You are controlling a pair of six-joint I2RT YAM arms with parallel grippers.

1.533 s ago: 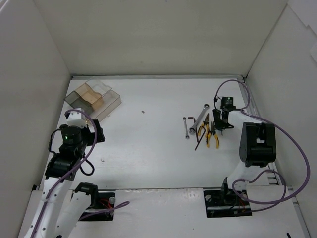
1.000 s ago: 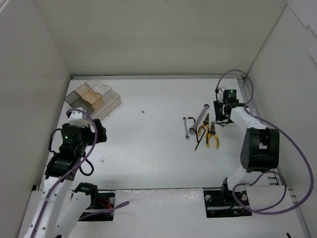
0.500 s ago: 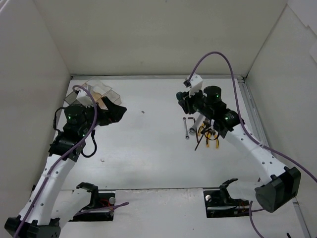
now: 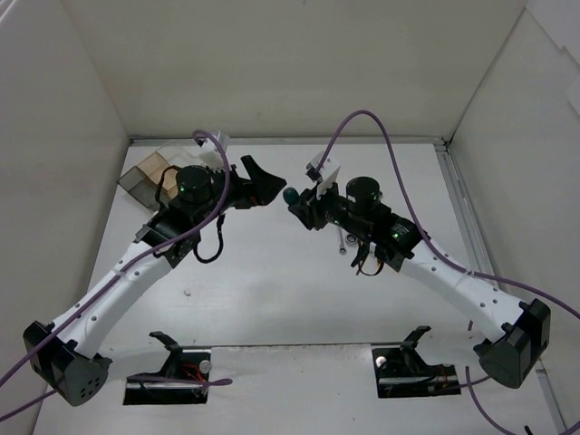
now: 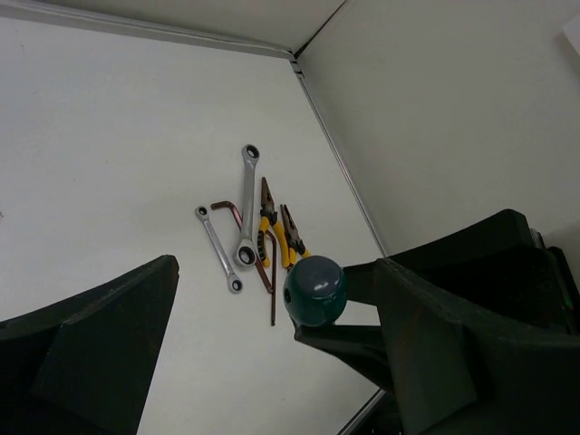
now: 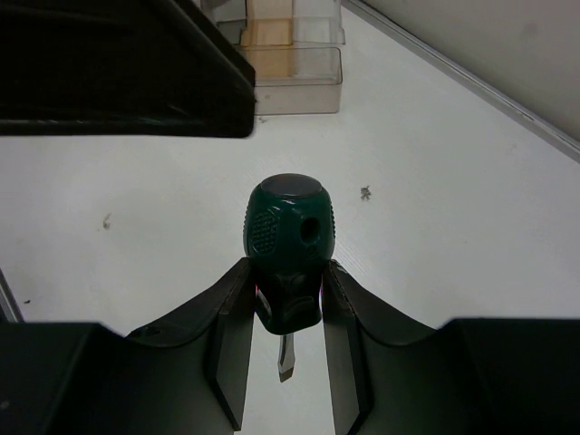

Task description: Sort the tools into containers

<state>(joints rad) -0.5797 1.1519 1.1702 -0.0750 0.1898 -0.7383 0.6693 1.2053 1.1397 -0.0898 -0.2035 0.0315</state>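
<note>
My right gripper (image 4: pixel 297 207) is shut on the green-handled screwdriver (image 4: pixel 291 195) and holds it above the table's middle. In the right wrist view the gripper (image 6: pixel 286 267) clamps the lower handle of the screwdriver (image 6: pixel 288 227), blade pointing down. My left gripper (image 4: pixel 272 188) is open and empty, its tips just left of the handle. In the left wrist view the gripper (image 5: pixel 281 272) faces the screwdriver's round end (image 5: pixel 314 290). Two silver wrenches (image 5: pixel 246 204), yellow-handled pliers (image 5: pixel 283 234) and thin dark rods (image 5: pixel 272 290) lie together. The containers (image 4: pixel 149 172) sit far left.
White walls close in the table at the back and both sides. The right arm's forearm (image 4: pixel 426 263) hangs over the tool pile and hides part of it from above. The containers also show in the right wrist view (image 6: pixel 292 63), behind the left gripper's dark finger (image 6: pixel 118 63).
Both arms have swung from their sides to the middle. The right gripper left the tool pile with the screwdriver in it and moved left. The left gripper moved right from beside the containers.
</note>
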